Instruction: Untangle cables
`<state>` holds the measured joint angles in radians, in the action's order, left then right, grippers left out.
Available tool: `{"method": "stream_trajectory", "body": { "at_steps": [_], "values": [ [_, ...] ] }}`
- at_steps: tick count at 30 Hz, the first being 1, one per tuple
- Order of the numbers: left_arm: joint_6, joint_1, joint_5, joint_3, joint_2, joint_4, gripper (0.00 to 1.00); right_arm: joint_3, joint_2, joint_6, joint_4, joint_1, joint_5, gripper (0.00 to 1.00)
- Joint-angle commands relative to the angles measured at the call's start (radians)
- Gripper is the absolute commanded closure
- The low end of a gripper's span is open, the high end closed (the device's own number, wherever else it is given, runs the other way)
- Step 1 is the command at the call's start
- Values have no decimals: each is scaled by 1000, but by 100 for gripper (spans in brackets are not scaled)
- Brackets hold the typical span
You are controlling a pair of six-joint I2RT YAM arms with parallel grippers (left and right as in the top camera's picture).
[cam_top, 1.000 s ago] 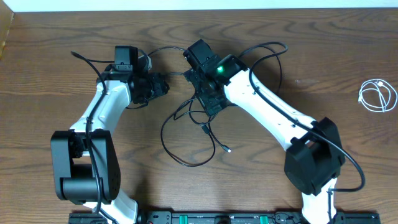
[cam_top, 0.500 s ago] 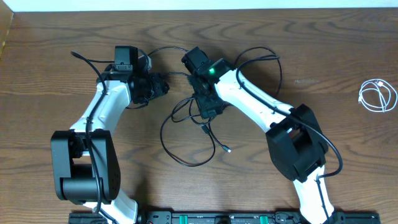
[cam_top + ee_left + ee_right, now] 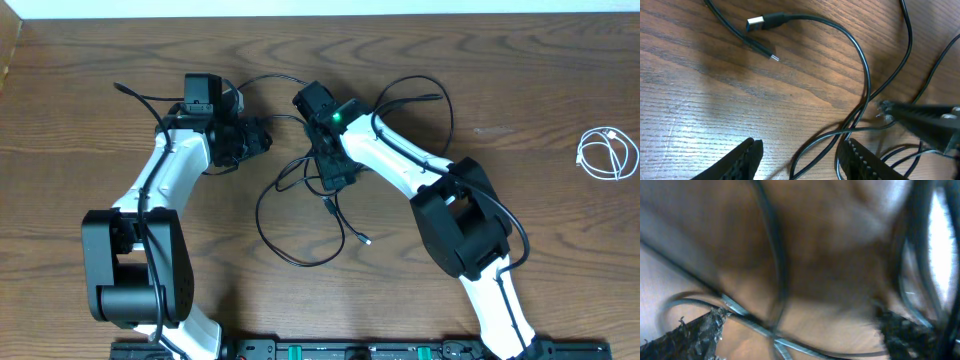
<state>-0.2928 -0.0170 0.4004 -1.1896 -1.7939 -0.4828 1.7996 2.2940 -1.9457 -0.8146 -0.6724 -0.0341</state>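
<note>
Two black cables (image 3: 262, 215) lie tangled in loops at the table's middle, one plug end (image 3: 366, 240) pointing toward the near edge. My left gripper (image 3: 266, 137) (image 3: 802, 159) is open just left of the tangle; black strands (image 3: 867, 85) run between its fingers without being clamped. A USB plug (image 3: 756, 21) and a smaller plug (image 3: 774, 57) lie farther off. My right gripper (image 3: 337, 182) (image 3: 797, 339) hangs wide open over the tangle's top, with crossing strands (image 3: 775, 335) between its fingers; that view is blurred. The white cable (image 3: 607, 136) lies coiled at the far right.
The right arm's own thick black cable (image 3: 440, 100) arcs over the table behind its wrist. One of the right gripper's fingers (image 3: 925, 120) reaches into the left wrist view from the right. A black rail (image 3: 350, 350) runs along the near edge.
The right arm's elbow has swung left and toward the middle, and its gripper has come down toward the tangle. The left arm and the cables have stayed where they were.
</note>
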Motion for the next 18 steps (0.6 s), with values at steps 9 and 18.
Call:
{"method": "stream_trajectory", "body": {
  "at_steps": [9, 18],
  "values": [
    [-17, -2, -9, -2, -9, -2, 46, -3, 71, -13, -21, 11, 28, 1],
    [-17, -2, -9, -2, -9, -2, 46, -3, 71, -13, -47, 11, 28, 1]
  ]
}}
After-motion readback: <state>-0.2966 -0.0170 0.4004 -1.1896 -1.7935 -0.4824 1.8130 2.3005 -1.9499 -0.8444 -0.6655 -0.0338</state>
